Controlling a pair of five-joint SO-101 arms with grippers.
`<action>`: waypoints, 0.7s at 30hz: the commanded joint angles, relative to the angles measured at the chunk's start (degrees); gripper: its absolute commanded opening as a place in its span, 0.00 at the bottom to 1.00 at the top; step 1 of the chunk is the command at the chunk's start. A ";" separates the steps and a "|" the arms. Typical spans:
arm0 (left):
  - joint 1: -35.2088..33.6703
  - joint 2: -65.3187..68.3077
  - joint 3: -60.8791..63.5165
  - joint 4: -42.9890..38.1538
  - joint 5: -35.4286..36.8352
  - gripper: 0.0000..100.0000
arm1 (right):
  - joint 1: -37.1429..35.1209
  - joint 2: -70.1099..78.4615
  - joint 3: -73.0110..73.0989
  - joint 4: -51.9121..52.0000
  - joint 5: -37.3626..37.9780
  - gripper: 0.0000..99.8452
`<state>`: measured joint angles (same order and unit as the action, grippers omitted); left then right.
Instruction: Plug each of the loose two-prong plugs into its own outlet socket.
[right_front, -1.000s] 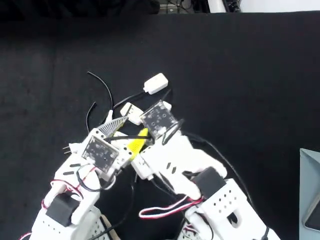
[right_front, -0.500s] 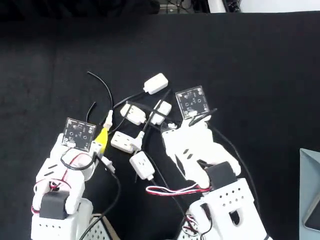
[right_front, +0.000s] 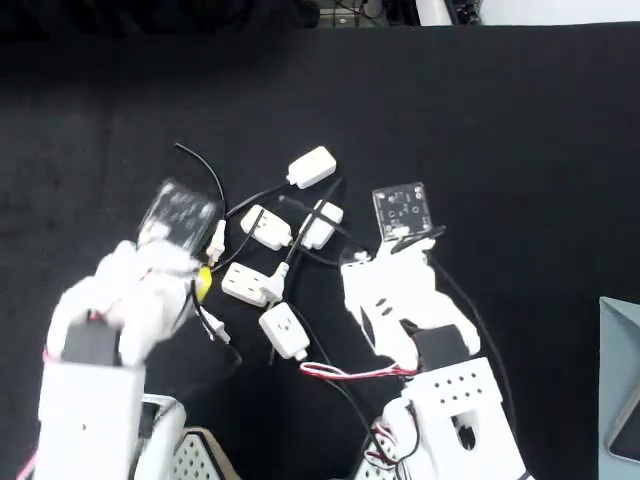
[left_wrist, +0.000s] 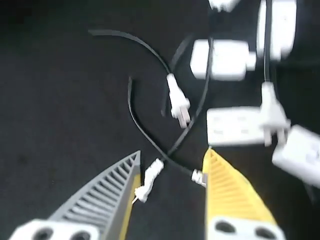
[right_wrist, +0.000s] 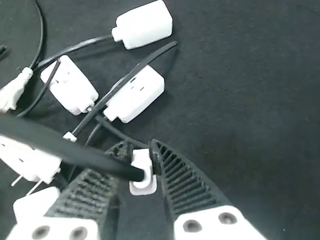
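Several white outlet sockets, among them one (right_front: 312, 167) at the far end and one (right_front: 285, 332) nearest the arms, lie in a cluster with black cables on the black table. My right gripper (right_wrist: 140, 150) is shut on a white two-prong plug (right_wrist: 142, 175), beside a socket (right_wrist: 135, 95); from above, the gripper (right_front: 355, 260) stands just right of the cluster. My left gripper (left_wrist: 172, 157) is open above a small white plug (left_wrist: 147, 180) on a black cable. Another loose plug (left_wrist: 178, 102) lies farther out. From above, the left arm (right_front: 150, 270) is blurred, left of the cluster.
A plug (right_front: 272, 292) lies against a socket (right_front: 243, 285) mid-cluster. Loose black cable ends (right_front: 200, 165) curl at the cluster's far left. A grey object (right_front: 620, 380) sits at the right edge. Open black table stretches beyond and to the right.
Both arms have pulled apart from over the cluster. The left arm swung left and is still moving; the right arm drew back to the right with the white plug.
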<state>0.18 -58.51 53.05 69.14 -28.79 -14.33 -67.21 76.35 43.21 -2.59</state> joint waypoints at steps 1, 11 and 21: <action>0.13 13.36 -7.69 0.26 -9.67 0.23 | 1.14 -0.75 -0.31 -1.23 -0.44 0.01; 3.12 28.48 -15.08 -0.26 -27.16 0.38 | 1.32 -0.75 -0.22 -1.05 -0.44 0.01; 9.19 39.21 -14.99 -14.42 -32.70 0.37 | 1.41 -0.75 -0.13 -0.88 -0.44 0.01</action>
<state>7.91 -21.93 40.84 57.89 -59.47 -13.71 -67.21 76.35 43.12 -2.59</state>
